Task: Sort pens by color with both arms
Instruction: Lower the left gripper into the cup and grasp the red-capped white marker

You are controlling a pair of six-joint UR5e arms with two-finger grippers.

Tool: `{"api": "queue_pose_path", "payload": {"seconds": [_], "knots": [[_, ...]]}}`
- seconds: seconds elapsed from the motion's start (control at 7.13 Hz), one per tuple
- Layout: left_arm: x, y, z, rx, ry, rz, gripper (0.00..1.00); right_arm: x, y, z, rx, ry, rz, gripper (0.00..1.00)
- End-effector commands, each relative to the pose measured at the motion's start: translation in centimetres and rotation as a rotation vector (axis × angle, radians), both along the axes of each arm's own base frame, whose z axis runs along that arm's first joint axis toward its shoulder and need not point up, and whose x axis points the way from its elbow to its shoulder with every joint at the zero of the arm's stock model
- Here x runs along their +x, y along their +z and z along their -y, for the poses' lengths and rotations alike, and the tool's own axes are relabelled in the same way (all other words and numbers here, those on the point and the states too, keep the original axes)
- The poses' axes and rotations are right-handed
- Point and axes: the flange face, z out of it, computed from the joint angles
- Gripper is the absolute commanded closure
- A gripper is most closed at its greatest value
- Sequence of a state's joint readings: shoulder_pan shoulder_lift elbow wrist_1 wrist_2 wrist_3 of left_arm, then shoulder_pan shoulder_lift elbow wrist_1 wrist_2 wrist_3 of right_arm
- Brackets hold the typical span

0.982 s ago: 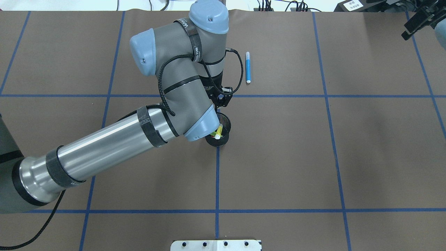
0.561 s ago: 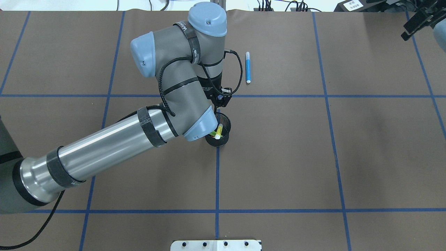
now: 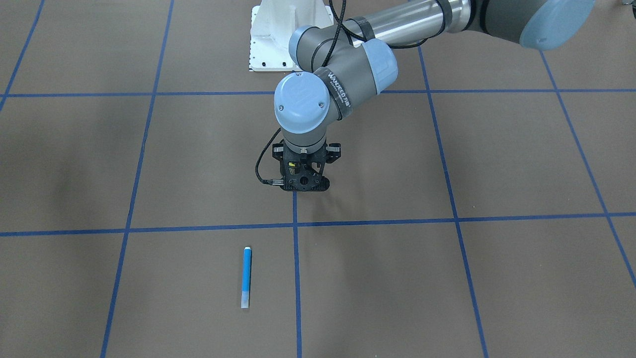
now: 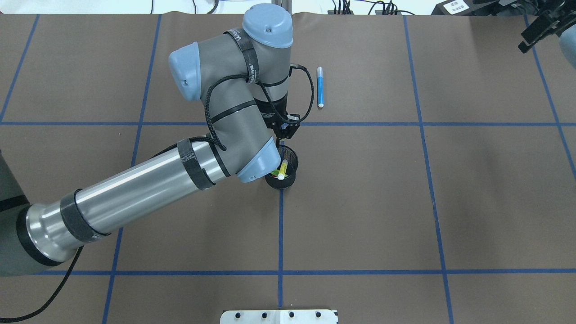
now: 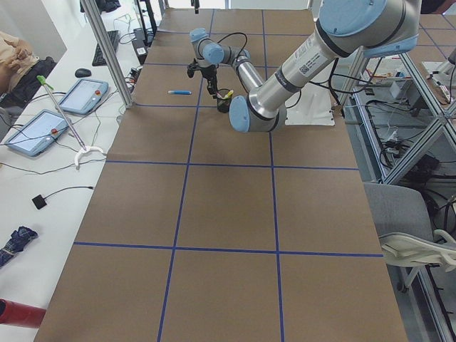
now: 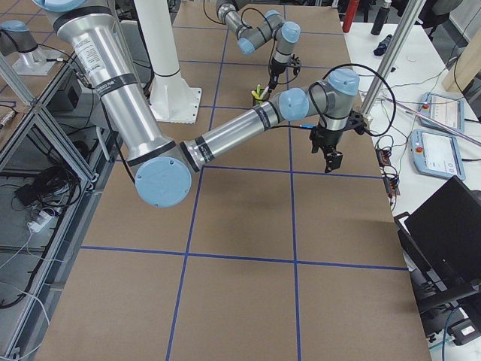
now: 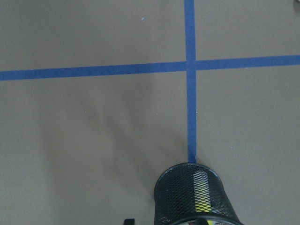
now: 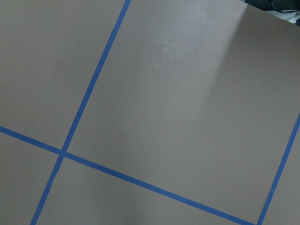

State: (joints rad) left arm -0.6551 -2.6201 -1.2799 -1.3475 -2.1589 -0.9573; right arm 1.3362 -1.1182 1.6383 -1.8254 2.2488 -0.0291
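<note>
Hovering just beyond the black mesh cup (image 4: 291, 158), our left gripper (image 4: 286, 131) is at least partly open, though we cannot tell whether its fingers are moving; the right gripper (image 4: 536, 32) is wide open. The slim blue marker pen (image 4: 320, 87) lies flat farther right; the yellow marker pen (image 4: 282, 170) leans in the cup

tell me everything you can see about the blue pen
The blue pen is a slim marker with a bright blue barrel and pale, whitish ends. It lies flat and alone on the brown table cover, roughly parallel to the nearby blue tape line, outside the black mesh cup. Nothing touches it but the cover.
</note>
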Motion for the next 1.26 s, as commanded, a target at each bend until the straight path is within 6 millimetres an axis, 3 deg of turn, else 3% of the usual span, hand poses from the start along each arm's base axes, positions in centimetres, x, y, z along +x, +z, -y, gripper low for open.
{"api": "queue_pose_path", "payload": {"seconds": [0.0, 0.28, 0.7, 1.12], "knots": [[0.0, 0.0, 0.0, -0.001, 0.0, 0.0, 0.54, 0.0, 0.0, 0.0, -0.001, 0.001, 0.0, 0.0], [-0.1, -0.2, -0.1, -0.004, -0.003, -0.003, 0.66, -0.1, 0.0, 0.0, -0.002, 0.002, 0.001, 0.0], [-0.4, -1.0, -0.4, 0.005, -0.004, -0.016, 0.7, -0.2, -0.2, -0.1, -0.001, 0.003, 0.003, 0.0], [-0.9, -1.8, -0.7, 0.016, -0.007, -0.029, 0.8, -0.1, -0.2, -0.1, 0.0, 0.005, 0.003, 0.0]]}}
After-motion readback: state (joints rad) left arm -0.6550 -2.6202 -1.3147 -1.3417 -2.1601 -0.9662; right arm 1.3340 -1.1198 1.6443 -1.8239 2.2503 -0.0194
